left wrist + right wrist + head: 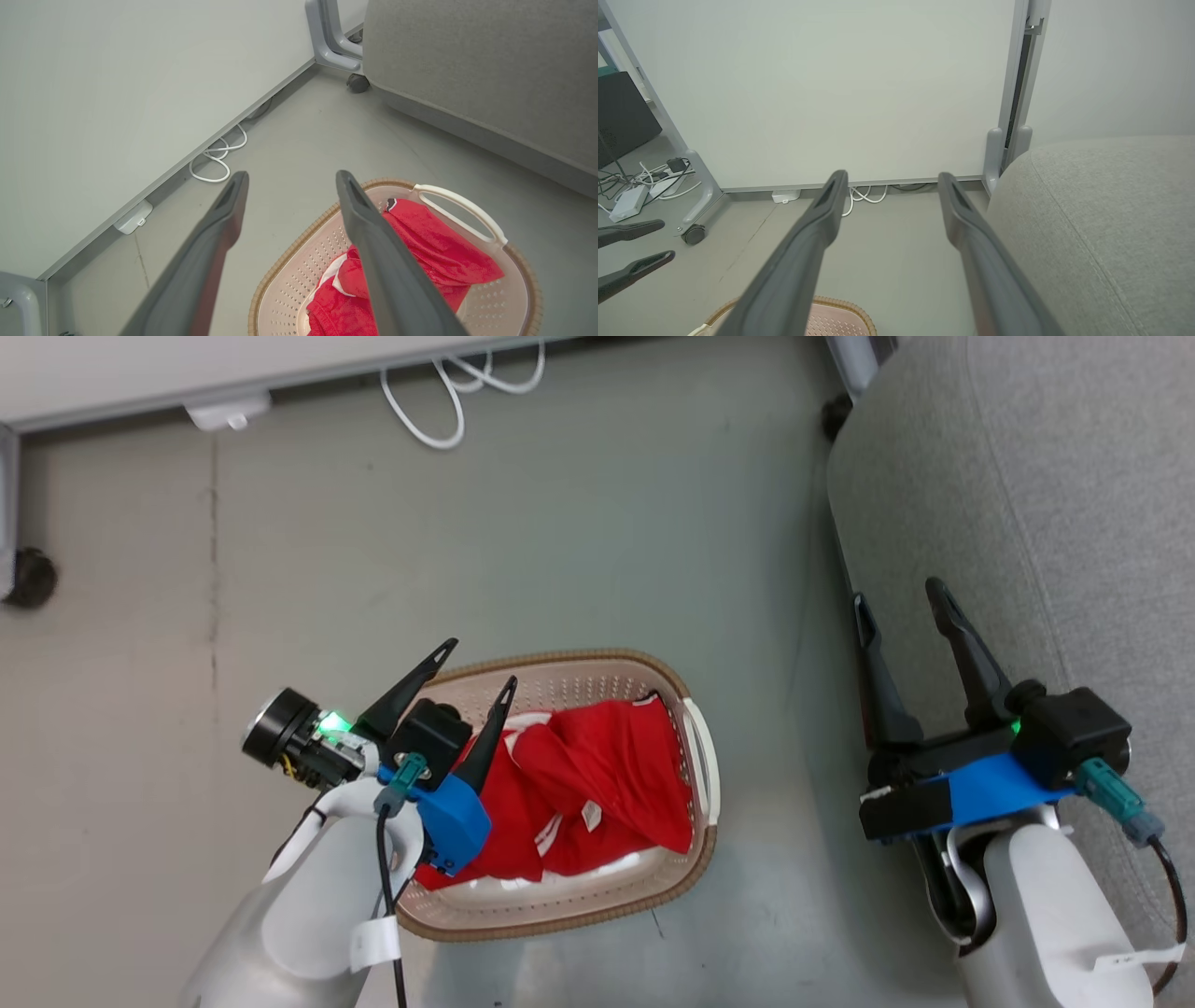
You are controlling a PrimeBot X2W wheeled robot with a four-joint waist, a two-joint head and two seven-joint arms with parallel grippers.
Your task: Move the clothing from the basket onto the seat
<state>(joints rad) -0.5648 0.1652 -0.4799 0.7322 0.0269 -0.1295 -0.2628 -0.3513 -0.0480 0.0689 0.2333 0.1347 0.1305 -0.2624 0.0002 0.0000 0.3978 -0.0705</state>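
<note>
Red clothing [597, 784] with white trim lies bunched in the cream basket [569, 901] on the floor; the left wrist view has the clothing [420, 252] inside the basket [289, 289] too. My left gripper [481, 663] hovers open over the basket's left end, empty; its wrist view shows the left gripper [289, 179] above the basket's rim. My right gripper [896, 593] is open and empty at the left edge of the grey seat [1055, 495]. In the right wrist view the right gripper [891, 177] points at the wall, the seat [1101, 214] to its right.
White cables [457, 392] and a small white box [229, 413] lie along the wall base. A caster [30, 577] sits at the far left, another [836, 415] by the seat's corner. Bare grey floor [560, 541] stretches between wall, basket and seat.
</note>
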